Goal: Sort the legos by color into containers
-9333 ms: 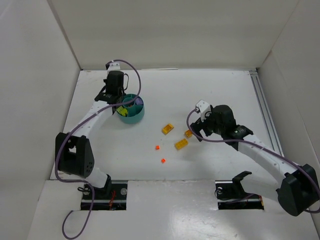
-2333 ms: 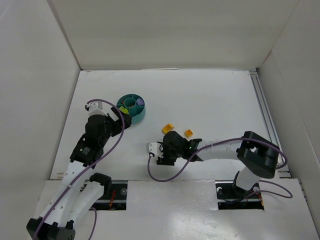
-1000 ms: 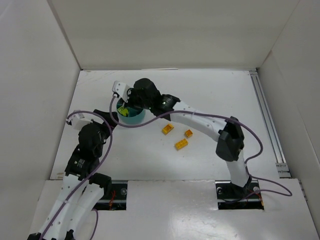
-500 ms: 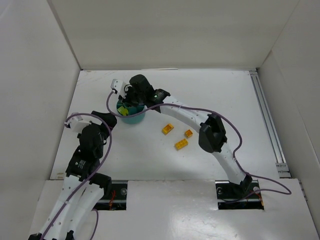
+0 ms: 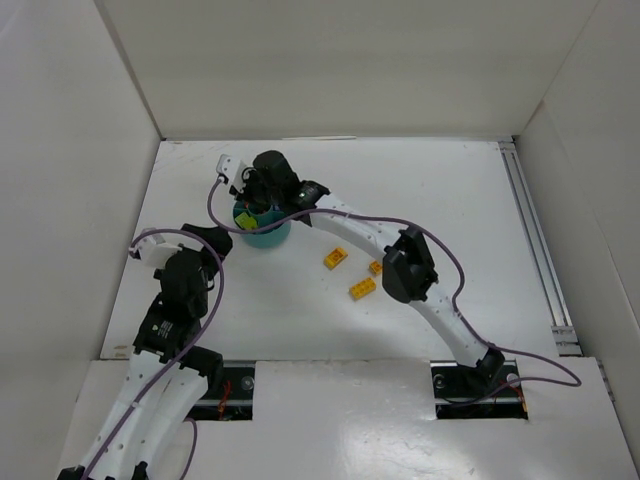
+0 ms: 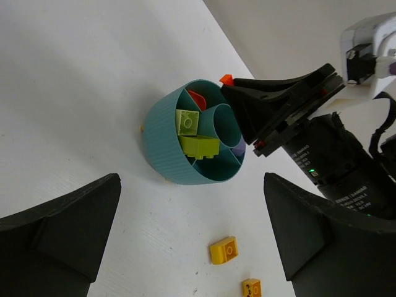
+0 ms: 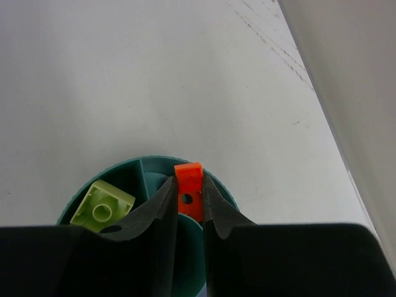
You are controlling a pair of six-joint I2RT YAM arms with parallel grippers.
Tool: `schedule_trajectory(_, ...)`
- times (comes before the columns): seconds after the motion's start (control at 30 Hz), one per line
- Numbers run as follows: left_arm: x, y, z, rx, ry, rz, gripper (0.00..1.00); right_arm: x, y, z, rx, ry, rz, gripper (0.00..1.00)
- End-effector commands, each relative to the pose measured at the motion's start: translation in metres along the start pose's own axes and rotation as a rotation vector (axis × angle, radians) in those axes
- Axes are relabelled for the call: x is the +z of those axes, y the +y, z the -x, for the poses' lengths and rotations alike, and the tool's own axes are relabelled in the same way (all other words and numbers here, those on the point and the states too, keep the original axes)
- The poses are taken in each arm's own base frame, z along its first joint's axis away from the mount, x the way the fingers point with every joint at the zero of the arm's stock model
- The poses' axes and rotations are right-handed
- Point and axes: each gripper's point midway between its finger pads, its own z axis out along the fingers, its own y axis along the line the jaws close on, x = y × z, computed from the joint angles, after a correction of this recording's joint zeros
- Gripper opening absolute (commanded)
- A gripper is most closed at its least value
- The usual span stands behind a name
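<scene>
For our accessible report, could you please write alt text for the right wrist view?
The right end effector, shut on a small orange-red lego, hovers over the round teal dish. A lime green lego lies in one compartment.

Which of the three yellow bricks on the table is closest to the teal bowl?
The leftmost yellow brick. It lies closest to the teal dish; the small yellow brick and the front yellow brick sit farther to the right.
</scene>
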Motion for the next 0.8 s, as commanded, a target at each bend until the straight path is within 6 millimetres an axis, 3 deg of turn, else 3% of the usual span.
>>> schedule_trajectory(0.0, 0.002, -0.008, 0.011, -0.026, -0.056, -0.023, 1.00, 0.000, -0.025, 0.031, 0.010, -0.102, -0.082, 0.11)
schedule_trajectory(0.1, 0.005, -0.003, 0.008, -0.016, -0.054, -0.002, 1.00, 0.002, -0.032, 0.021, 0.034, -0.098, -0.088, 0.11)
schedule_trajectory(0.37, 0.009, -0.004, 0.007, -0.006, -0.054, -0.002, 1.00, 0.009, -0.017, 0.011, 0.045, -0.095, -0.027, 0.25)
schedule_trajectory(0.77, 0.010, -0.001, 0.004, 0.004, -0.044, 0.013, 1.00, -0.002, -0.019, 0.034, 0.036, -0.148, -0.008, 0.43)
